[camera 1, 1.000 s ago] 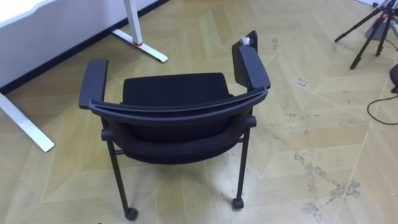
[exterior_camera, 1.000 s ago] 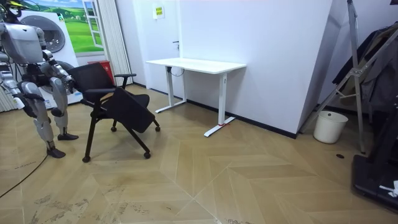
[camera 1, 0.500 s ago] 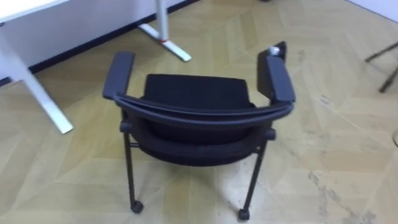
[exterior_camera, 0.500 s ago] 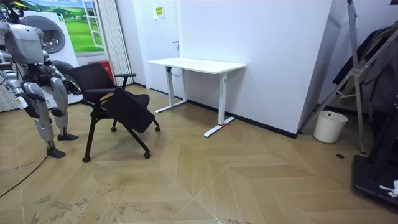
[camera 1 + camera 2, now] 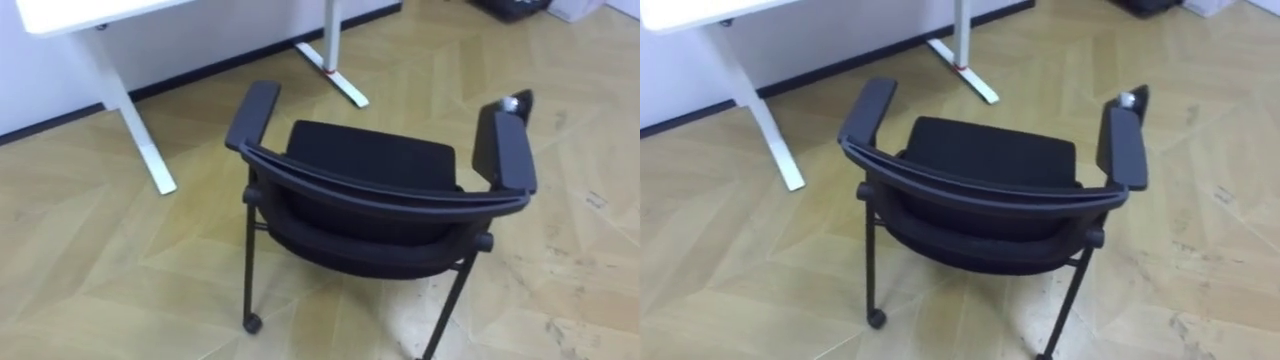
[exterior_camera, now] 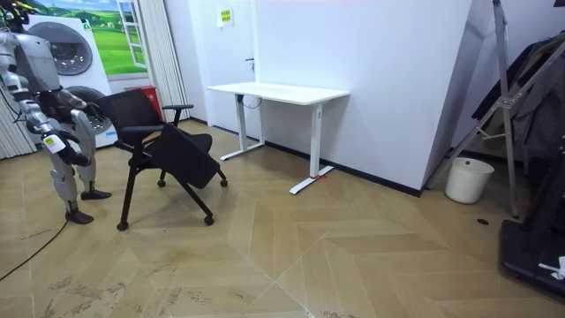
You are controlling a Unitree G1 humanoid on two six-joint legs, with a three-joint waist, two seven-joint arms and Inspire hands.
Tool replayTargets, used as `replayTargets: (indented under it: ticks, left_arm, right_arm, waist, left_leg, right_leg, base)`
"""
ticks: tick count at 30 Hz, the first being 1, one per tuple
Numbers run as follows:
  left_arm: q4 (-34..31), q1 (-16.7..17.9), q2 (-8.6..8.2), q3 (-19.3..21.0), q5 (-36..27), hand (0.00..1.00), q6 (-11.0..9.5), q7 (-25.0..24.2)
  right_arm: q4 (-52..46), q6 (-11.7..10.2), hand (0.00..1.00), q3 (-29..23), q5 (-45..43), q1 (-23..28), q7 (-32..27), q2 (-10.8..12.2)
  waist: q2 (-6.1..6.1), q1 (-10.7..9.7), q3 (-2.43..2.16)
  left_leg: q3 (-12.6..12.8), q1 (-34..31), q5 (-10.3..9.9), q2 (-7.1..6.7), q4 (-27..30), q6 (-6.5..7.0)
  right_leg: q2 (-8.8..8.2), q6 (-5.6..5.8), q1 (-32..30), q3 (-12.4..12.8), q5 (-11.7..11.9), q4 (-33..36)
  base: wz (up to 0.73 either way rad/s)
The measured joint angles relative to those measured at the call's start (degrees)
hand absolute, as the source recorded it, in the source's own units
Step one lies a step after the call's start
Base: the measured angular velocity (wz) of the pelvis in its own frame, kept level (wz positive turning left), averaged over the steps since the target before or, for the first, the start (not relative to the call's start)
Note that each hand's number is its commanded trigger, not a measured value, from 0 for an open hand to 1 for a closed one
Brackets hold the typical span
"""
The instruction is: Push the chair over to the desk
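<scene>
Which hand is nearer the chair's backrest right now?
Left, it seems: the left hand sits close behind the chair's backrest; the right hand hangs lower, by the hip, farther back.

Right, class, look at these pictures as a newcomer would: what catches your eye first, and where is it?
The black chair takes the middle of the eye views, seen from behind, curved backrest nearest, with a white desk at upper left. In the room view the robot stands just behind it at the left; a white bucket sits on the floor at the right.
</scene>
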Motion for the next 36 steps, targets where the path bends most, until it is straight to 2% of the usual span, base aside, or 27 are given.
replayTargets:
  ticks: [5,8,11,13,16,20,22,25,29,32,33,36]
  left_arm:
    - [-7.93,-0.4,0.97,0.19,4.8,0.0,-1.8,7.37]
    - [-14.62,-0.92,1.19,0.08,9.4,0.0,-2.99,11.35]
    - [-21.69,-1.74,1.83,-0.71,14.92,0.0,-3.28,13.71]
    - [-28.59,-2.43,2.4,-1.53,22.31,0.0,-3.33,15.57]
    - [-33.4,-4.56,3.08,-2.49,29.33,0.0,-3.95,16.84]
    - [-36.79,-4.82,3.43,-3.13,36.18,0.0,-4.37,17.19]
    - [-37.41,-5.42,4.25,-4.98,41.49,0.0,-4.31,17.2]
    - [-37.52,-5.5,4.47,-7.44,46.69,0.0,-4.26,16.89]
    - [-40.17,-5.49,4.64,-10.12,50.43,0.0,-3.93,16.5]
    - [-42.49,-5.71,6.04,-12.41,53.21,0.0,-3.26,16.57]
    - [-42.5,-5.72,6.85,-13.33,55.04,0.0,-3.1,16.55]
    - [-42.5,-5.71,7.22,-15.67,56.71,0.0,-2.42,16.26]
  right_arm:
    - [-0.08,-0.82,0.0,-0.08,-2.04,0.33,-1.1,-0.06]
    - [-0.21,-0.98,0.0,-0.78,-2.08,1.17,-1.76,-0.04]
    - [-0.04,-1.01,0.0,-0.94,-1.82,1.32,-2.22,-0.05]
    - [-0.09,-1.09,0.0,-0.94,-1.78,2.08,-2.39,-0.06]
    - [-0.1,-1.13,0.0,-0.94,-1.84,2.78,-2.18,-0.05]
    - [0.15,-1.09,0.0,-1.0,-1.8,2.82,-1.67,-0.06]
    - [0.21,-1.08,0.0,-1.01,-1.73,3.13,-1.39,-0.07]
    - [0.18,-1.08,0.0,-1.01,-1.74,3.58,-1.21,-0.06]
    - [0.2,-1.07,0.0,-1.07,-1.72,4.0,-0.14,-0.12]
    - [0.82,-0.95,0.0,-1.08,-1.55,3.74,0.37,-0.5]
    - [1.43,-0.93,0.0,-1.08,-1.56,3.53,0.55,-0.65]
    - [2.24,-0.53,0.0,-0.99,-1.4,3.31,1.1,-0.68]
  waist:
    - [0.53,-0.18,-0.18]
    - [0.29,-0.58,-0.39]
    - [0.57,-1.49,-0.24]
    - [0.26,-2.05,-0.35]
    - [0.6,-2.63,-0.25]
    - [1.07,-5.11,-0.21]
    - [1.16,-6.38,-0.2]
    - [1.4,-6.69,-0.21]
    - [1.51,-7.82,-0.18]
    - [2.13,-8.19,-0.19]
    - [2.55,-8.36,-0.35]
    - [3.21,-9.31,-0.53]
  left_leg:
    - [-0.01,-0.02,0.0,-0.09,0.14,0.0]
    - [-0.31,0.09,0.01,-0.11,0.16,0.0]
    - [-0.37,0.16,0.01,-0.11,0.24,0.0]
    - [-0.36,0.15,0.01,-0.13,0.21,0.0]
    - [-0.22,0.2,0.01,-0.2,0.19,0.0]
    - [-0.06,0.22,0.01,-0.32,0.19,0.01]
    - [-0.1,0.41,0.01,-0.36,0.16,0.01]
    - [0.04,0.98,0.01,-0.42,0.11,0.01]
    - [0.13,0.91,0.01,-0.47,0.11,0.01]
    - [1.57,1.22,0.02,-0.46,0.11,0.01]
    - [1.84,1.35,0.01,-0.49,0.11,0.01]
    - [2.69,1.59,0.02,-0.5,0.03,0.02]
  right_leg:
    - [0.0,0.04,0.01,0.45,-0.03,0.07]
    - [0.0,0.04,0.25,0.53,-0.03,0.08]
    - [0.01,0.03,0.29,0.52,-0.02,0.05]
    - [0.0,0.03,0.31,0.59,-0.02,-0.02]
    - [-0.02,0.04,0.12,1.23,-0.02,0.1]
    - [-0.03,0.06,-0.01,1.83,-0.03,0.05]
    - [-0.03,0.08,0.16,2.02,-0.04,0.06]
    - [0.0,0.09,0.34,2.93,-0.05,0.01]
    - [0.05,0.11,0.04,3.48,-0.05,-0.02]
    - [0.07,0.13,-0.11,4.39,-0.04,0.02]
    - [0.08,0.16,-0.19,4.83,-0.02,0.03]
    - [0.09,0.18,-0.27,5.27,-0.01,0.07]
  base:
    - [0.01]
    - [0.0]
    - [0.0]
    - [0.0]
    - [-0.05]
    - [-0.05]
    - [0.0]
    - [-0.13]
    - [-0.07]
    - [-0.15]
    - [-0.17]
    - [-0.11]
